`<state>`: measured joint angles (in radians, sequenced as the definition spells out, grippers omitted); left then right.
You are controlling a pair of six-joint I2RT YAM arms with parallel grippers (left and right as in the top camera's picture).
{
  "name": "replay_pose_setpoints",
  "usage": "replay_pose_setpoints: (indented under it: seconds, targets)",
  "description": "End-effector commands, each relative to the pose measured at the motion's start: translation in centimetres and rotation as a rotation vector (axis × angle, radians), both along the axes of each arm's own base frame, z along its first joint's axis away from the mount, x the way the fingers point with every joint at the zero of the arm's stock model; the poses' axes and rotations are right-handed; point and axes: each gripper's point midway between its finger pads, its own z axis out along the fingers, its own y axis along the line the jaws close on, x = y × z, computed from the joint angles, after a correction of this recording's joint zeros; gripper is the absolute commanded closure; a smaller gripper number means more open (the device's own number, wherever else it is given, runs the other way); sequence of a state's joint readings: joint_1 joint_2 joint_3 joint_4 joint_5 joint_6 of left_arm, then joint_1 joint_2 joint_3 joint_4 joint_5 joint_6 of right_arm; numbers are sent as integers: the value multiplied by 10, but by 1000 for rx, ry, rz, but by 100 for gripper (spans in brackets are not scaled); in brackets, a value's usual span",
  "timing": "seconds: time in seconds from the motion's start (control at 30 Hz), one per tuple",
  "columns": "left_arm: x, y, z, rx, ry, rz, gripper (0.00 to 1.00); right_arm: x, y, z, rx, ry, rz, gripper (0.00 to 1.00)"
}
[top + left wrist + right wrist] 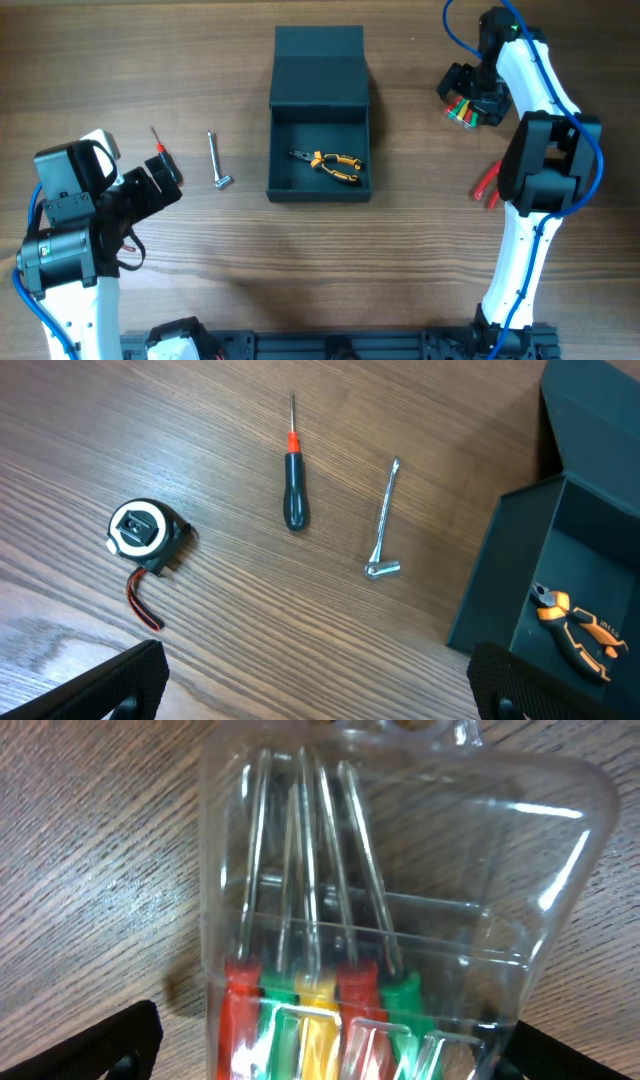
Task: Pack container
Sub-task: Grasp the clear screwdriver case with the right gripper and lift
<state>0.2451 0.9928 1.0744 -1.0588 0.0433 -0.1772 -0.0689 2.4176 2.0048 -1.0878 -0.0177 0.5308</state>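
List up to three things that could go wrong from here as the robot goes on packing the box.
1. The right gripper hangs open over the clear pack of screwdrivers; its smooth plastic may slip when pinched.
2. The pliers lie mid-floor in the container; the pack could land tilted on them and block the lid.
3. The thin wrench lies flat on the table, probably hard to pinch.

- The open box sat by the worktop's far edge, with orange-handled pliers inside.
- A metal wrench and a small screwdriver lay to its left.
- The right gripper hung over coloured screwdrivers near the far right corner.
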Motion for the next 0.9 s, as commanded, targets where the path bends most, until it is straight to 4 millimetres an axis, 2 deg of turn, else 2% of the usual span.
replay_pose_setpoints:
  seconds: [0.0, 0.13, 0.2, 0.3, 0.47, 0.73, 0.87]
  targets:
    - [1, -1, 10, 4, -32, -14, 0, -2, -3, -16, 12, 22, -31, 13]
    - [1, -1, 10, 4, -32, -15, 0, -2, -3, -16, 13, 23, -39, 26]
    - [1, -1, 10, 4, -31, -15, 0, -2, -3, -16, 13, 23, -42, 35]
    - [0, -1, 10, 3, -28, -15, 0, -2, -3, -16, 14, 24, -50, 43]
    - [0, -1, 10, 3, -28, -15, 0, -3, -3, -16, 14, 26, -55, 44]
    - [0, -1, 10, 3, -28, -15, 0, -3, -3, -16, 14, 26, -55, 62]
    - [0, -1, 10, 3, -28, -15, 0, -3, -3, -16, 14, 27, -54, 82]
